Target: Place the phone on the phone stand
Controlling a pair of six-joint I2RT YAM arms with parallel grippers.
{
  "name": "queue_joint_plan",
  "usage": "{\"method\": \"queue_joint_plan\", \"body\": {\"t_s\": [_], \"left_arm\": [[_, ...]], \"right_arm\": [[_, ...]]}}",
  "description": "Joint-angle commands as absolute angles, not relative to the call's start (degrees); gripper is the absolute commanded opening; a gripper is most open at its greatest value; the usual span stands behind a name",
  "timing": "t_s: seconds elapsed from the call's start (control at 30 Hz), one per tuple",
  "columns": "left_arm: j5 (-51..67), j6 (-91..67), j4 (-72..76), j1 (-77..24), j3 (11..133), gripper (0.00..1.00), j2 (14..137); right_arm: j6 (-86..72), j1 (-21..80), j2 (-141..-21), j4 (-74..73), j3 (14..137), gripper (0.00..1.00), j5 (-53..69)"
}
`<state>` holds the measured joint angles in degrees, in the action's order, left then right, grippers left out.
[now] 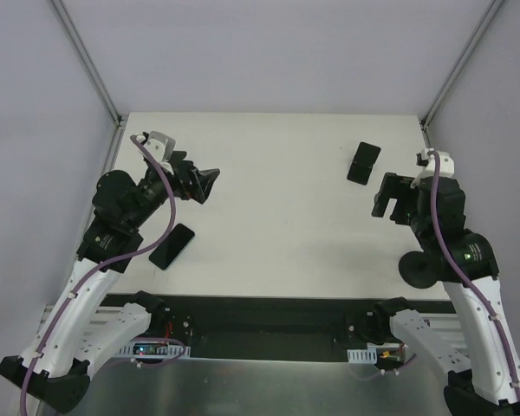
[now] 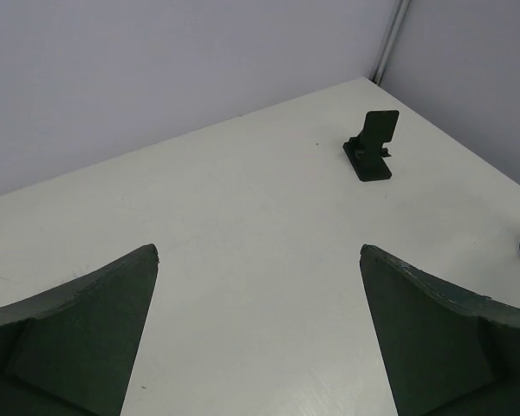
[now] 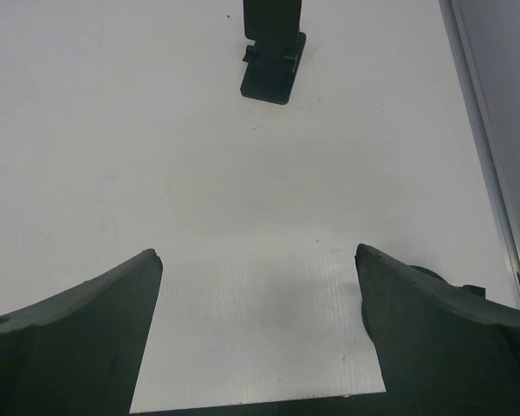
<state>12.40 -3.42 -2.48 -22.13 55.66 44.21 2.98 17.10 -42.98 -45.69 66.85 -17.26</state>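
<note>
Phone (image 1: pixel 175 244) lies beside left arm (image 1: pixel 113 227).

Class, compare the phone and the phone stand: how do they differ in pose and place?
The phone lies flat; the phone stand has a back plate rising from its base. The phone sits at the near left; the phone stand sits at the far right. Both are black, and no claw holds either.

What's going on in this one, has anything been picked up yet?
Nothing is held yet. The phone lies flat on the table beside the left arm, whose open jaws hover just beyond it. The phone stand sits empty toward the far right corner, just ahead of the right arm, whose jaws are also open. Placing has not begun.
</note>
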Motion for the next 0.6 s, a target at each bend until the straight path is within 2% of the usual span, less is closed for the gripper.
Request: {"method": "queue_joint_plan", "body": {"t_s": [0.0,0.1,0.27,0.4,0.57], "left_arm": [[10.28,-2.72,-0.18,-23.38,55.72,0.99,45.09],[10.11,-2.9,-0.09,-23.99,55.64,0.99,45.44],[9.49,-2.99,-0.09,-24.52,55.46,0.99,45.62],[9.32,-3.25,-0.17,-24.87,55.37,0.99,45.7],[9.23,-3.34,-0.17,-25.31,55.28,0.99,45.97]], "right_arm": [[0.18,16.88,-47.37,-45.0,67.15,0.96,-15.83],[0.18,16.88,-48.86,-44.21,66.27,0.96,-13.62],[-7.99,15.21,-51.06,-48.68,64.95,0.96,-25.56],[-13.09,3.3,-51.16,-54.3,63.46,0.96,-24.52],[-15.64,-5.7,-46.42,-57.13,59.51,0.96,-29.53]]}}
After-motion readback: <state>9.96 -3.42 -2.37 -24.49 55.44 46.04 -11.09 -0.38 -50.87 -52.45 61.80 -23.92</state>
